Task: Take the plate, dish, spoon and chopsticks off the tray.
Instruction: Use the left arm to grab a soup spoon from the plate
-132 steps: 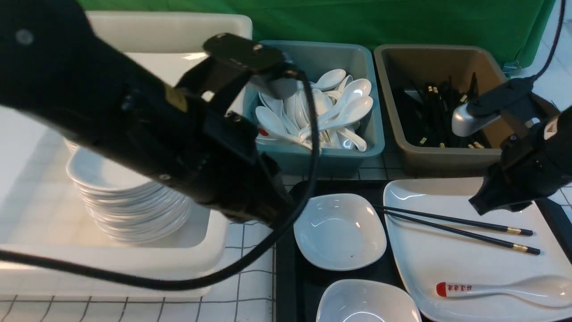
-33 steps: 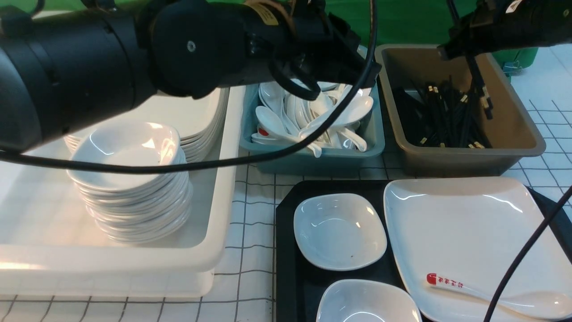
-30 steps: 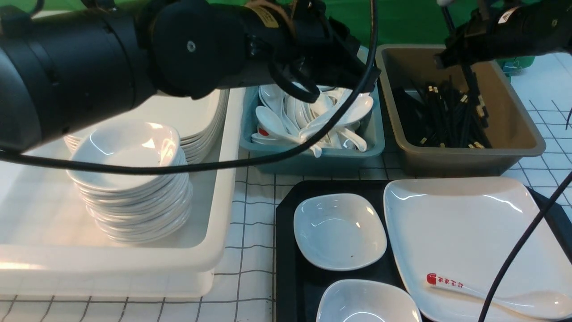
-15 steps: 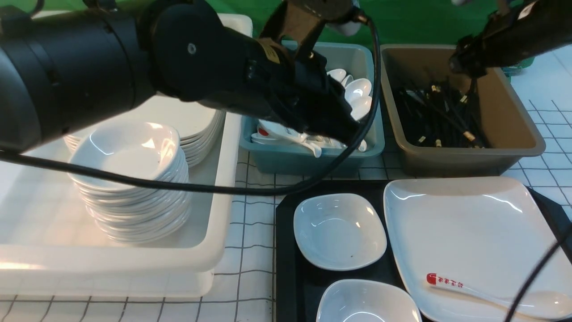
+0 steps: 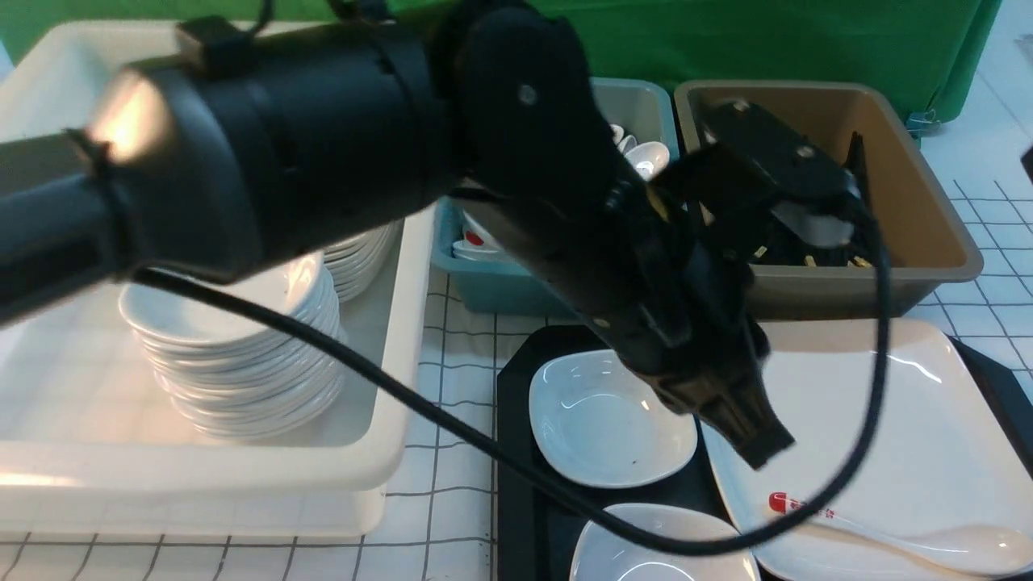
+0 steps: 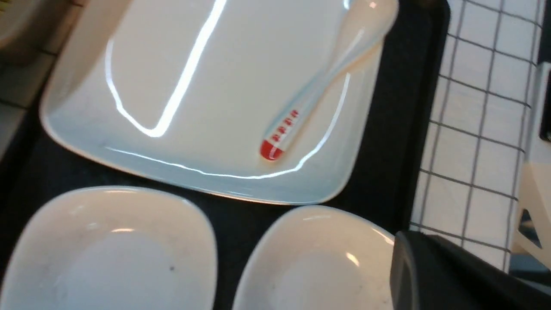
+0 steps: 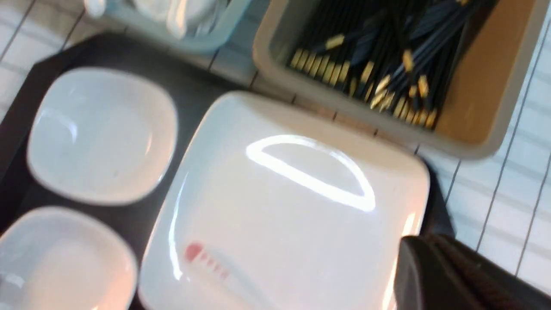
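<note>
Left claw is pinched right down to a narrow tip with nothing in it, and it hangs above the black tray, over the line where the far small dish meets the big square plate. My left arm stretches across the front view and covers most of the teal bin of white spoons.

My left wrist camera looks straight down on the plate, glossy and flat on the tray. The white soup spoon lies on it, bowl out toward one corner, red-tipped handle with its red characters aimed toward the dishes. Both small dishes sit on the tray just beside the plate's edge, the near dish in front of the far one and a strip of black tray between them.

Right claw shows only as a dark corner in its own wrist camera, closed up and carrying nothing, above the plate's outer edge. Black chopsticks with gold bands lie heaped in the brown bin, behind the tray on the gridded counter. Off to my left, the white bin holds a tall stack of dishes.
</note>
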### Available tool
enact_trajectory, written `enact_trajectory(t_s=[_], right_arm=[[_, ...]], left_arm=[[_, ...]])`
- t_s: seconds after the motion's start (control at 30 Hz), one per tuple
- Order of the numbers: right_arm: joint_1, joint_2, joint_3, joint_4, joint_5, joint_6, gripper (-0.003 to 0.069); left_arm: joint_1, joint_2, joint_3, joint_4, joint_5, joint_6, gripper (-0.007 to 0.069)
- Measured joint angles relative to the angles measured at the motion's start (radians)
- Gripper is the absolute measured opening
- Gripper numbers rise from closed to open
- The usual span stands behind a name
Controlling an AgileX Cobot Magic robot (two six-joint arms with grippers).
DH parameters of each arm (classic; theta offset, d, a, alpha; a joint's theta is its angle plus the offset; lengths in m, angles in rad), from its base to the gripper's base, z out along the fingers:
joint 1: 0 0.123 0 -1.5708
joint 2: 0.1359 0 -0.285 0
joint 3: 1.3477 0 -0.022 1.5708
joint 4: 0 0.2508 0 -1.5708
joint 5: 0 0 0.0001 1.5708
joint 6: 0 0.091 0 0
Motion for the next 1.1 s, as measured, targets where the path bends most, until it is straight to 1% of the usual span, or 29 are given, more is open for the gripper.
enact_trajectory(t_s=[0.1,0.17,0.2,0.3,0.43,0.5,0.57,0.6,0.63,0.67,0.8,0.97,1.0,1.03,1.1], right_arm=[[0.0,-0.12,0.136,0.0,0.005,0.034,0.0008],[0.0,-0.209,0.256,0.005,0.007,0.069,0.0008],[0.0,-0.227,0.277,0.006,0.007,0.072,0.0008],[0.0,-0.384,0.443,0.019,0.012,0.104,0.0007],[0.0,-0.537,0.573,0.029,0.016,0.141,0.0007],[0.0,-0.619,0.622,0.042,0.018,0.159,0.0006],[0.0,-0.678,0.656,0.058,0.018,0.164,0.0006],[0.0,-0.682,0.661,0.058,0.018,0.165,0.0006],[0.0,-0.713,0.676,0.068,0.019,0.17,0.0006],[0.0,-0.716,0.676,0.068,0.02,0.171,0.0006],[0.0,-0.742,0.677,0.089,0.019,0.175,0.0005],[0.0,-0.742,0.677,0.098,0.019,0.175,0.0005],[0.0,-0.742,0.677,0.098,0.019,0.175,0.0005],[0.0,-0.742,0.677,0.098,0.019,0.175,0.0005],[0.0,-0.742,0.678,0.098,0.019,0.175,0.0005]], left_arm=[[-0.036,0.066,-0.07,0.023,0.065,0.001,-0.0003],[-0.058,0.117,-0.113,0.039,0.069,0.018,-0.0003],[-0.06,0.126,-0.116,0.039,0.067,0.022,-0.0003],[-0.087,0.187,-0.138,0.05,-0.03,0.054,0.0],[-0.107,0.243,-0.139,0.049,-0.125,0.122,0.0014],[-0.111,0.272,-0.139,0.057,-0.158,0.148,0.0036],[-0.114,0.3,-0.139,0.074,-0.181,0.155,0.0071],[-0.114,0.303,-0.139,0.076,-0.183,0.155,0.0076],[-0.114,0.325,-0.139,0.086,-0.199,0.156,0.0122],[-0.114,0.327,-0.139,0.088,-0.204,0.156,0.0128],[-0.114,0.376,-0.139,0.101,-0.251,0.156,0.0305],[-0.114,0.416,-0.139,0.108,-0.322,0.16,0.0493],[-0.114,0.417,-0.139,0.108,-0.326,0.161,0.0499],[-0.114,0.43,-0.139,0.11,-0.344,0.165,0.0535],[-0.114,0.451,-0.139,0.113,-0.363,0.167,0.0568]])
